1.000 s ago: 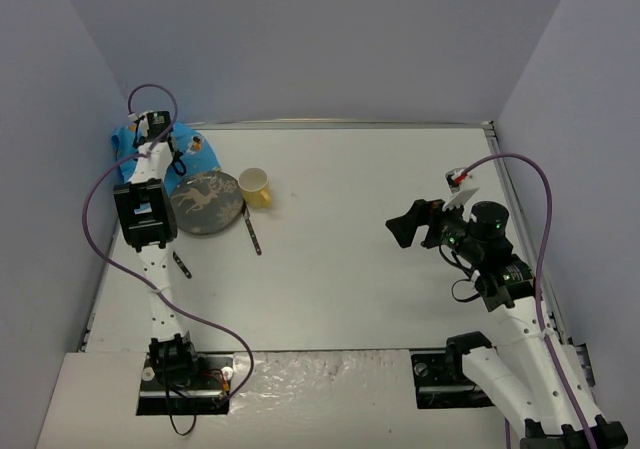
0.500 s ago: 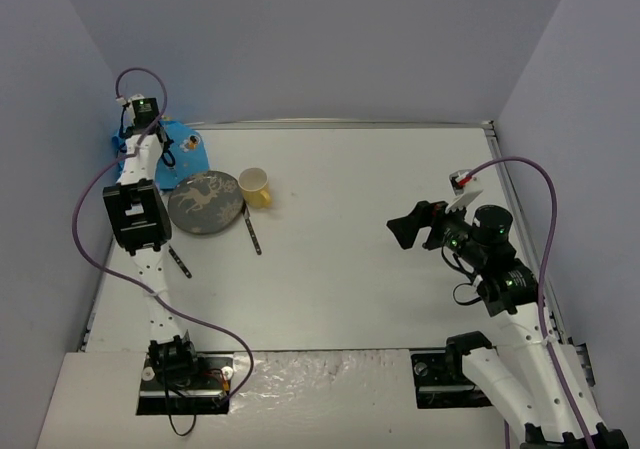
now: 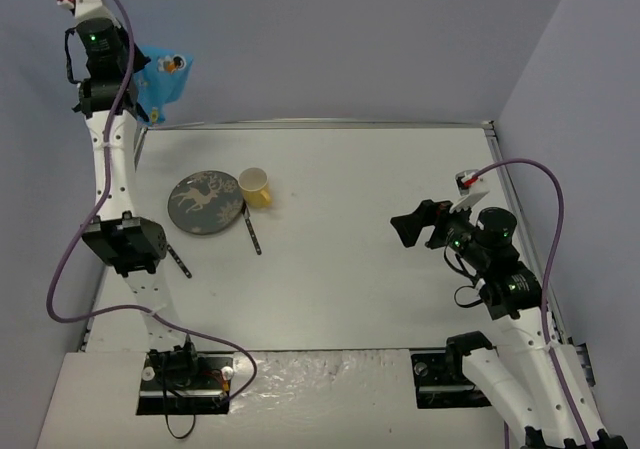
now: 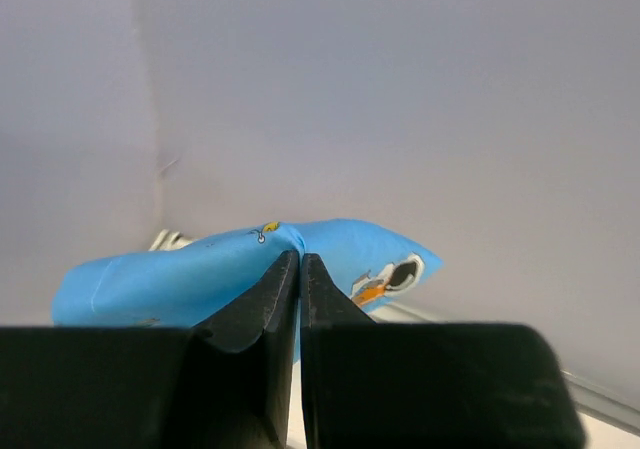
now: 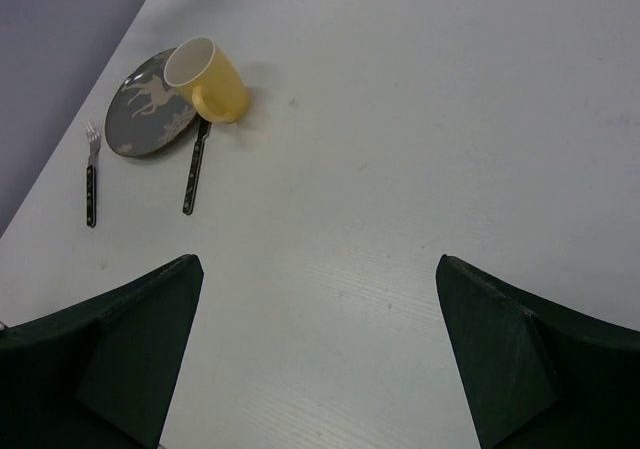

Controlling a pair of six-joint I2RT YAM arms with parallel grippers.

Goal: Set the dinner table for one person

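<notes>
My left gripper [image 3: 142,84] is raised at the far left corner, above the white dinner table [image 3: 380,169]. It is shut on a blue cartoon-printed cloth [image 3: 166,77]. In the left wrist view the fingers [image 4: 300,261] pinch a fold of the cloth [image 4: 190,281]. A dark deer-patterned plate [image 3: 206,202] lies on the table's left side, with a yellow mug [image 3: 255,186] touching its right edge. A knife [image 3: 252,231] lies right of the plate and a fork [image 3: 179,261] left of it. My right gripper [image 3: 410,227] is open and empty at mid-right.
The right wrist view shows the plate [image 5: 140,119], mug [image 5: 210,81], knife [image 5: 195,169] and fork [image 5: 91,184] far ahead at the upper left, across bare table [image 5: 450,119]. Grey walls close the back and sides. The table's metal rim [image 3: 320,124] runs along the back.
</notes>
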